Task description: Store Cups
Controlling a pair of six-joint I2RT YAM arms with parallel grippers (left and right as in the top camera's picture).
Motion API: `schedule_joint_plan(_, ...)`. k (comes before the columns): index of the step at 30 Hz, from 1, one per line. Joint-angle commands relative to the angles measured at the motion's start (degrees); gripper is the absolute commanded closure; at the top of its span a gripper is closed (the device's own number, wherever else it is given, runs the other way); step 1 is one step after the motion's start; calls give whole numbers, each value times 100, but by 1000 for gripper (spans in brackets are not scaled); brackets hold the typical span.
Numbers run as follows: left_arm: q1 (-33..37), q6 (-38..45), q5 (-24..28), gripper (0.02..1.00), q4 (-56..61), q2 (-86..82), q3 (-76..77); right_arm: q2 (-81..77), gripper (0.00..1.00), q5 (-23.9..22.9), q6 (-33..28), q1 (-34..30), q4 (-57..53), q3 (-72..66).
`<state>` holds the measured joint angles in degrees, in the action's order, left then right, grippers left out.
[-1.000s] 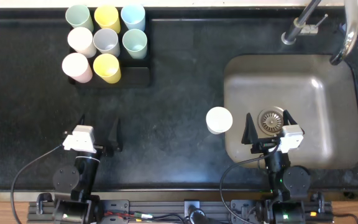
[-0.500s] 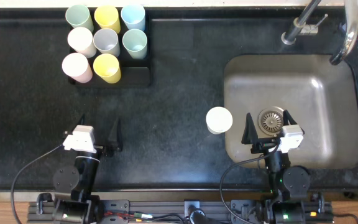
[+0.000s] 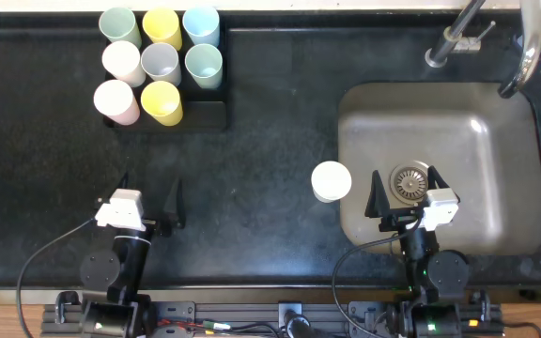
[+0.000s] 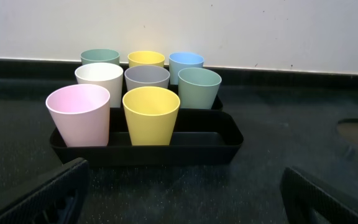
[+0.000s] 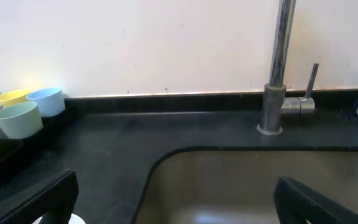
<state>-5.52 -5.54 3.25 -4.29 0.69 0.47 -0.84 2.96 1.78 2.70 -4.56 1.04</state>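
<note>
A black tray (image 3: pixel 210 114) at the back left of the dark counter holds several upright cups, with a pink cup (image 3: pixel 116 100) and a yellow cup (image 3: pixel 162 101) in its front row. In the left wrist view the tray (image 4: pixel 166 153) and the pink cup (image 4: pixel 79 114) stand straight ahead. A lone white cup (image 3: pixel 331 181) stands on the counter by the sink's left rim; its edge (image 5: pixel 74 219) shows beside the right gripper's finger. My left gripper (image 3: pixel 150 190) (image 4: pixel 179 196) sits open and empty near the front, well short of the tray. My right gripper (image 3: pixel 405 184) (image 5: pixel 176 199) is open and empty over the sink's front part, right of the white cup.
A steel sink (image 3: pixel 496 122) with a drain (image 3: pixel 409 182) fills the right side. A faucet (image 3: pixel 449 42) (image 5: pixel 278 68) stands behind it. Bare dark counter (image 3: pixel 261 160) lies between tray and sink. A wall runs along the back.
</note>
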Motion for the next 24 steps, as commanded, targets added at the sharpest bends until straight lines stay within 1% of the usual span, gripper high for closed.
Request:
schedule_joint_plan(1, 7, 105, 55, 18, -28, -31, -2, 59, 3, 0, 39, -7, 35, -76)
schedule_joint_plan(16, 4, 107, 55, 18, -31, -31, -2, -4, 5, -57, 42, -7, 4, -33)
schedule_joint_plan(20, 4, 105, 55, 18, -28, -31, -2, -708, 3, -225, 42, -7, -435, 732)
schedule_joint_plan(24, 4, 105, 55, 18, -31, -31, -2, -1744, 3, -254, 42, -7, -1305, 2155)
